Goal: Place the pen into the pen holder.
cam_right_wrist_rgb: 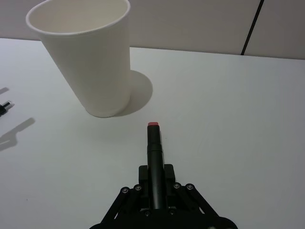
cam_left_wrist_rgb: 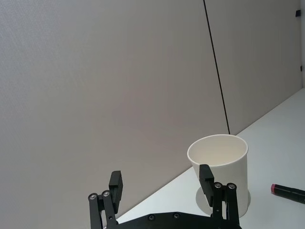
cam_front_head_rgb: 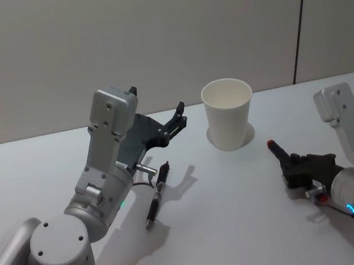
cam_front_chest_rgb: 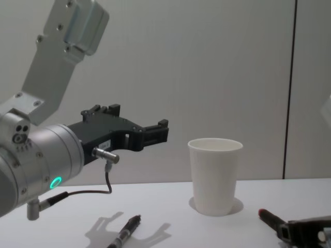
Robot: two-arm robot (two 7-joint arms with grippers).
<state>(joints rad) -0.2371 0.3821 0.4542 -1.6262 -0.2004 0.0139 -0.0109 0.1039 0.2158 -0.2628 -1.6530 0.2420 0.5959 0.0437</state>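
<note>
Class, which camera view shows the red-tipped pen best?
The right wrist view: the red-tipped pen shows close and unobstructed, clamped in the right end effector, pointing just to the right of the pen holder. Head and chest views show it farther off, side on; the left wrist view cuts it at the edge.

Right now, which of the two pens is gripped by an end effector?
The black red-tipped pen, clamped in the right end effector; the slim black pen lies loose on the white table.
</note>
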